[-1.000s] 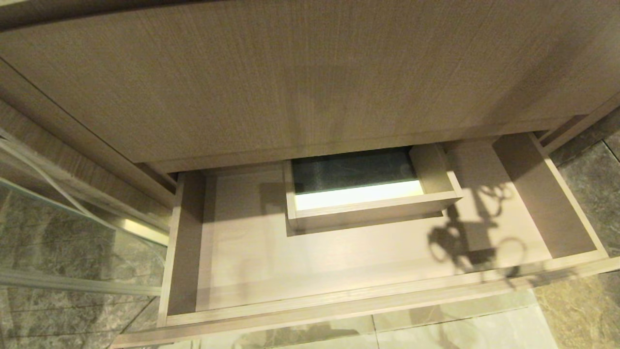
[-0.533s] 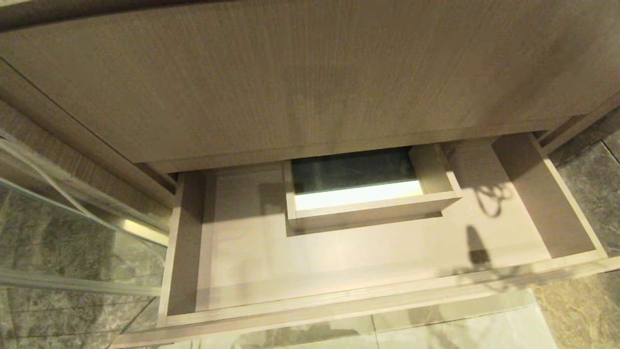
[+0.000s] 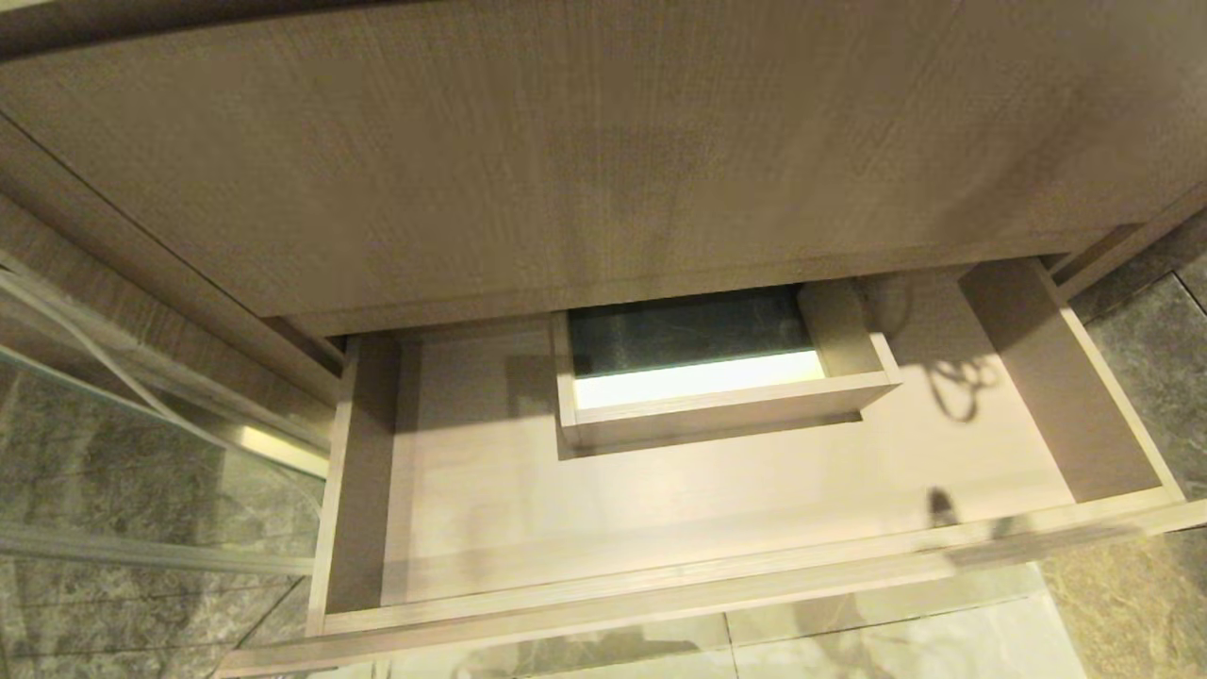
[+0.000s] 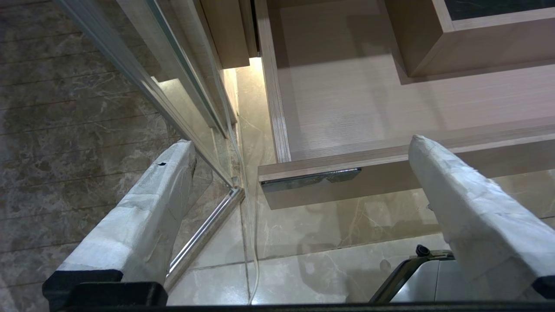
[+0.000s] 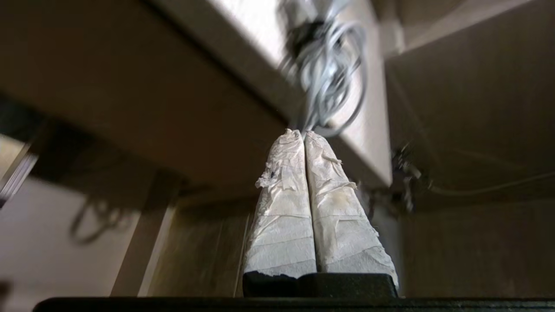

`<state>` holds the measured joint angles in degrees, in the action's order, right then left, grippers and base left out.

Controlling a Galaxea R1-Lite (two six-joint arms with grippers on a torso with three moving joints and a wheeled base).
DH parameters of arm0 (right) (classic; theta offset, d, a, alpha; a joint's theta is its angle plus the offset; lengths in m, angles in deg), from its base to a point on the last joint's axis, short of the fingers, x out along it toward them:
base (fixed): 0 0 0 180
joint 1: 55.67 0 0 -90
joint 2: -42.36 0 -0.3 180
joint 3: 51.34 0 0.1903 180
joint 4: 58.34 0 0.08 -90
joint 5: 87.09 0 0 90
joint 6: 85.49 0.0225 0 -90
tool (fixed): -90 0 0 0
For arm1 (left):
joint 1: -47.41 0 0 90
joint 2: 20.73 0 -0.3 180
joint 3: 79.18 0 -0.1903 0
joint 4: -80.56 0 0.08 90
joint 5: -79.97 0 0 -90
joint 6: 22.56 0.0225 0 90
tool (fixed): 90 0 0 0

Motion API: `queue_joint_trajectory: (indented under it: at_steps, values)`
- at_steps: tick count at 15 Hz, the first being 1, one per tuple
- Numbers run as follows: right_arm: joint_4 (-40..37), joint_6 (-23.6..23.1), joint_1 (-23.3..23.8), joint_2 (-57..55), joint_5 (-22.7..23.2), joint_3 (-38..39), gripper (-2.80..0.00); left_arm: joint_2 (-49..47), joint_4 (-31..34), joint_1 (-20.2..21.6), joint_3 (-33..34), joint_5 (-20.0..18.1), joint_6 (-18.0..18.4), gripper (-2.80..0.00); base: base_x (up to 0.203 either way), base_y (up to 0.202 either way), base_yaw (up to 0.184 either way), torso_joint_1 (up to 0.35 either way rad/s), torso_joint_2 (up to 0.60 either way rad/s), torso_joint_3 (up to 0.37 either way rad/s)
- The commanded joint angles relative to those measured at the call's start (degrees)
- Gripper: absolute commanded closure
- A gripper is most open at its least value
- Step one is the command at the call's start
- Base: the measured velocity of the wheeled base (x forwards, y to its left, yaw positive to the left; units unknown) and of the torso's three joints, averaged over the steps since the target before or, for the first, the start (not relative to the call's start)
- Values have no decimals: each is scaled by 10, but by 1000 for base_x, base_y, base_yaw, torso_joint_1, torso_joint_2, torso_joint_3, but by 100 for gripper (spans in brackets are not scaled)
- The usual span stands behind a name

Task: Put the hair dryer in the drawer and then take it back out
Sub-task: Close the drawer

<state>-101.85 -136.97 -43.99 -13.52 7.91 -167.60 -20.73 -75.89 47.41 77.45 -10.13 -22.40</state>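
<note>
The drawer (image 3: 660,589) stands pulled out, and its floor around the boxed cutout (image 3: 726,401) is bare. Only shadows lie on that floor: cord loops at the back right and a small dark shape near the front wall. Of the hair dryer I see just the bundled white cord (image 5: 323,65), blurred, hanging by a pale edge a little beyond my right gripper (image 5: 302,132). That gripper is shut, its taped fingers pressed together with no gap. My left gripper (image 4: 301,141) hangs open and empty over the floor, by the drawer's (image 4: 347,151) left front corner.
The taller wood-grain panel (image 3: 566,160) rises above the drawer. A glass partition with a metal rail (image 3: 141,453) stands at the left. Marble floor tiles (image 3: 1113,604) lie in front, and part of my base (image 4: 433,277) shows below the left gripper.
The broad shadow with rings on the drawer floor's right side shrank to a small spot and slid toward the front wall. The loop shadow at the back right stayed put.
</note>
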Motion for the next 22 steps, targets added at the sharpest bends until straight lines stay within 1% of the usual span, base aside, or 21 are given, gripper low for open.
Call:
queue_joint_trajectory:
  at_steps: [1,3,5,14,15,16,17,18,19,22]
  values:
    - [-55,-3,20,31,0,17,0,0,-1,0,0,0,0,-280,0,0,0,0,0,0]
    - [-124,-6,42,39,0,61,0,0,-1,0,0,0,0,-280,0,0,0,0,0,0]
    - [-181,-6,56,20,-9,78,0,0,0,0,0,0,0,-280,0,0,0,0,0,0]
    - [-188,-6,59,17,-12,81,0,0,0,0,0,0,0,-280,0,0,0,0,0,0]
    - [-200,8,59,9,-35,92,0,0,0,0,0,0,0,-280,0,0,0,0,0,0]
    - [-214,27,59,-10,-106,128,0,0,0,0,0,0,0,-280,0,0,0,0,0,0]
    - [-228,44,60,-28,-206,176,0,0,0,0,0,0,0,-280,0,0,0,0,0,0]
    - [-242,62,60,-47,-276,211,0,0,0,0,0,0,0,-280,0,0,0,0,0,0]
    - [-254,79,60,-58,-300,224,0,0,0,0,0,0,0,-280,0,0,0,0,0,0]
    - [-247,104,70,-113,-319,235,0,0,0,0,0,0,0,-280,0,0,0,0,0,0]
